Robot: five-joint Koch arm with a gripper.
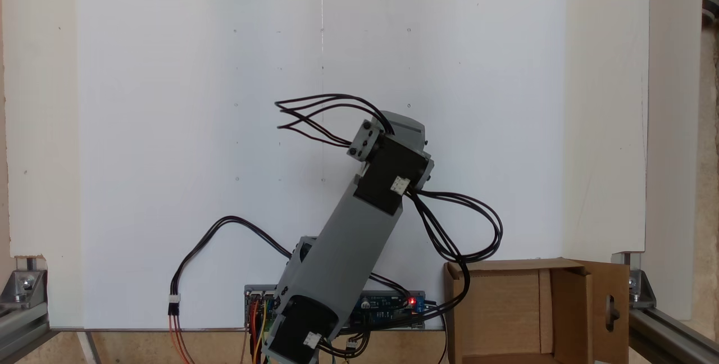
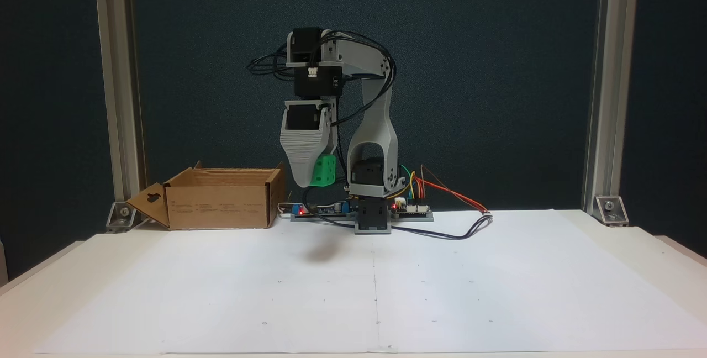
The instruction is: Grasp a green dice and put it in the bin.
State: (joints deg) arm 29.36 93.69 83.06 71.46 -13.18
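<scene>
Green dice [image 2: 323, 172] held aloft beside bin [image 2: 221, 206].

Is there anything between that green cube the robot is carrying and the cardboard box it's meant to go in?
Nothing visible. The hand holds the green dice in the air, just right of the bin in a fixed view. Only the bin's near wall lies between them, and the dice hangs about level with its rim.
</scene>
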